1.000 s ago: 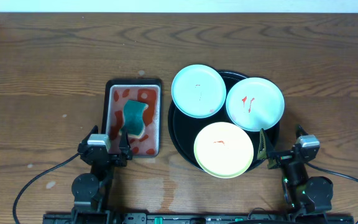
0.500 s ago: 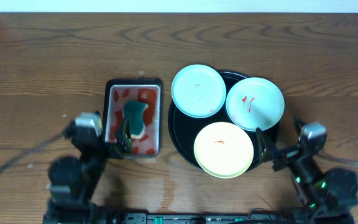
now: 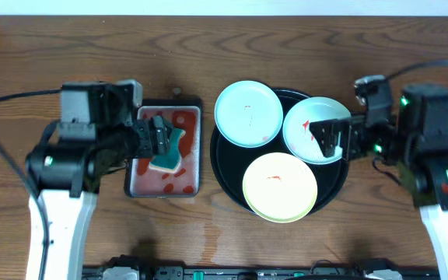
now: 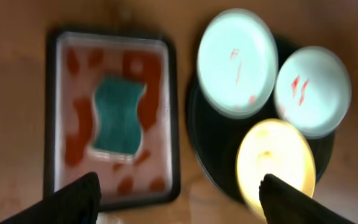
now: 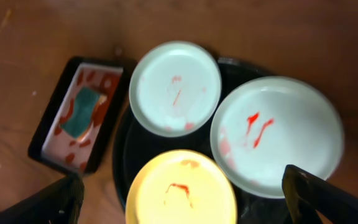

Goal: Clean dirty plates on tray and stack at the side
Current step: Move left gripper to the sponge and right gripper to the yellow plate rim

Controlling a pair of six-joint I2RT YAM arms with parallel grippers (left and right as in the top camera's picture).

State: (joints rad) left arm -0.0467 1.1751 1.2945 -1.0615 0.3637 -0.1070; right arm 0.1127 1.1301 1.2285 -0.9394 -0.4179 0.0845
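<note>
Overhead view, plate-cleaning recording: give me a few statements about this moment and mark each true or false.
1. The round plastic pale blue plate, white plate and pale yellow plate all rest on the round glossy black tray. True.
2. The pale yellow plate is free of red. False: a small red smear marks its middle.
3. The teal sponge lies in the rectangular black-rimmed dish. True.
4. The right gripper is shut on the white plate. False: it is open and holds nothing.
</note>
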